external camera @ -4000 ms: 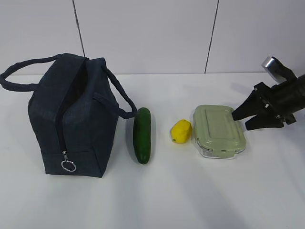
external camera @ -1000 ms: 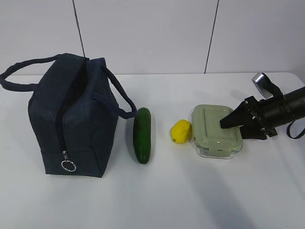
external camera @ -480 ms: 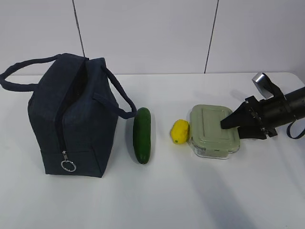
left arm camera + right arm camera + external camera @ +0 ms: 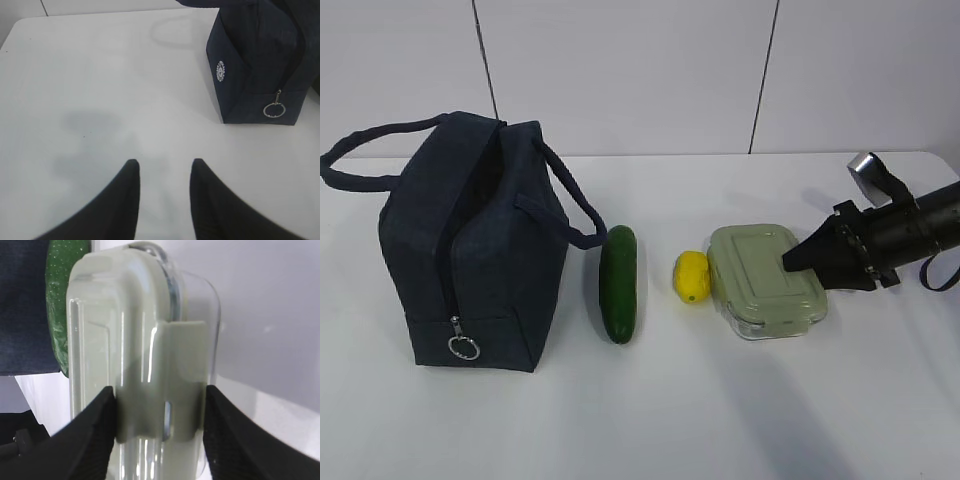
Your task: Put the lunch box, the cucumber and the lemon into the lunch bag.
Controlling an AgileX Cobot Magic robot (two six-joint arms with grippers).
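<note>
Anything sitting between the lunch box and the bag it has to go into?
Yes. On the table between the lunch box and the lunch bag lie the lemon, right beside the box, and the cucumber, next to the bag. A path above them looks free. The right gripper is at the box's right end.

Lunch bag (image 4: 480, 250) dark navy; cucumber (image 4: 619, 283) dark green; lemon (image 4: 691, 275) bright yellow; lunch box (image 4: 760, 278) clear, sage-green lid; tabletop (image 4: 650, 410) white.
</note>
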